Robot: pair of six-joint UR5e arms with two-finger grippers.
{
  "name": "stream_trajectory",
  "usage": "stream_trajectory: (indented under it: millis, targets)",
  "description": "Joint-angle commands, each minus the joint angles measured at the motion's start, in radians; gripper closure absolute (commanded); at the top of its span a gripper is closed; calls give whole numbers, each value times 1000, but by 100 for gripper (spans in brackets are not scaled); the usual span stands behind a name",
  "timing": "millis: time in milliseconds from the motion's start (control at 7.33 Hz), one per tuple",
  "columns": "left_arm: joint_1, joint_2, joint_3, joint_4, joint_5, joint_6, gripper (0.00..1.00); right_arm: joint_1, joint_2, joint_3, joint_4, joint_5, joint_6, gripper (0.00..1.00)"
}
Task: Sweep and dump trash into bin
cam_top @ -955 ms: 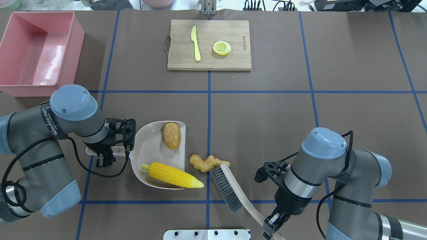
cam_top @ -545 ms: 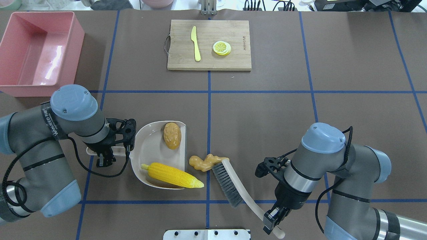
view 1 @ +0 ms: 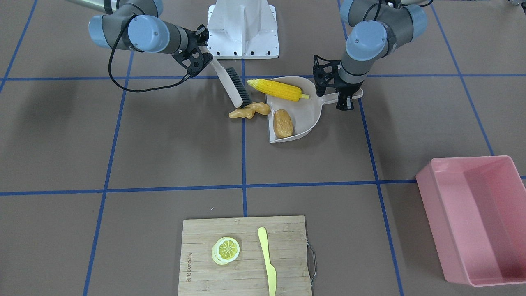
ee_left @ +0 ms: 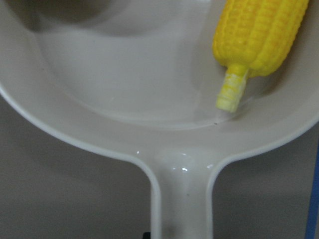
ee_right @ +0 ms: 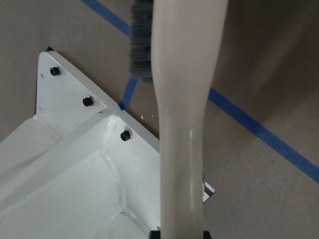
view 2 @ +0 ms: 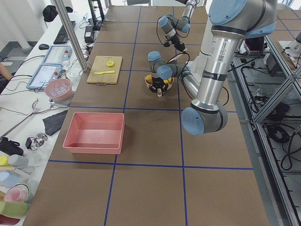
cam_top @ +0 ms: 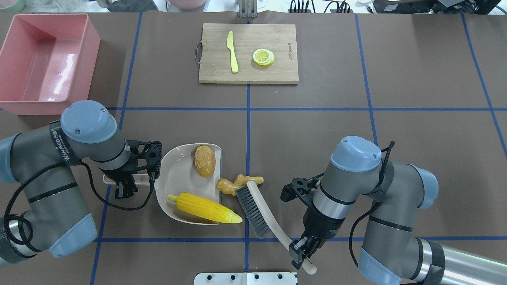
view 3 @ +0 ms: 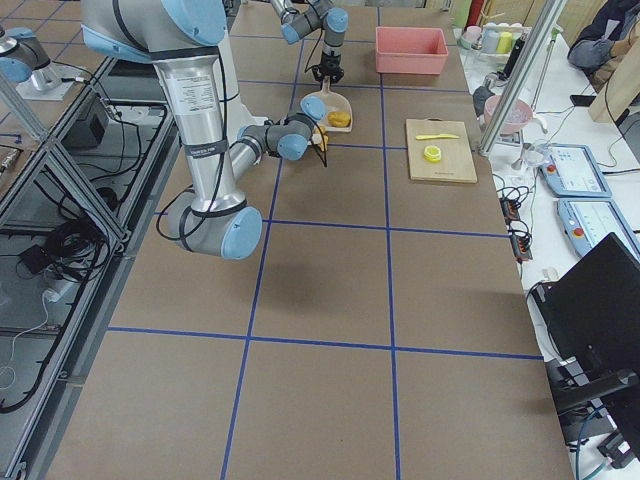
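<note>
Your left jaws pinch the dustpan [cam_top: 178,178] by its handle; the corn [cam_top: 204,208] and potato [cam_top: 204,160] lie inside. Your right jaws pinch the brush [cam_top: 250,209] handle, with its bristles against the ginger [cam_top: 225,186] at the pan's mouth. The pink bin [cam_top: 43,59] stands well apart on the desk [cam_top: 317,118].

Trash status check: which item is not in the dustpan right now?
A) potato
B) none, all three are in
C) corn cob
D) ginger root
D: the ginger root lies outside the dustpan, at its open edge and against the brush, while the potato and corn cob rest in the pan, the cob's tip poking past the lip.
</note>
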Motion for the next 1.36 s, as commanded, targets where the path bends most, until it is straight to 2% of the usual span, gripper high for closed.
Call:
stream_trajectory:
  millis: [0, 273, 545, 818, 1227]
  targets:
    - [0, -1, 0, 0, 0, 2, 100, 10, 52, -38, -13, -3, -15, 100]
    - [0, -2, 5, 0, 0, 2, 100, 27, 132, -80, -49, -3, -15, 100]
    - [0, -2, 5, 0, -2, 2, 100, 56, 146, -68, -80, 11, -15, 100]
    - [0, -2, 3, 0, -2, 2, 100, 139, 128, -38, -88, 95, -15, 100]
    - [0, -2, 5, 0, 0, 2, 100, 190, -22, 37, -83, 121, -15, 100]
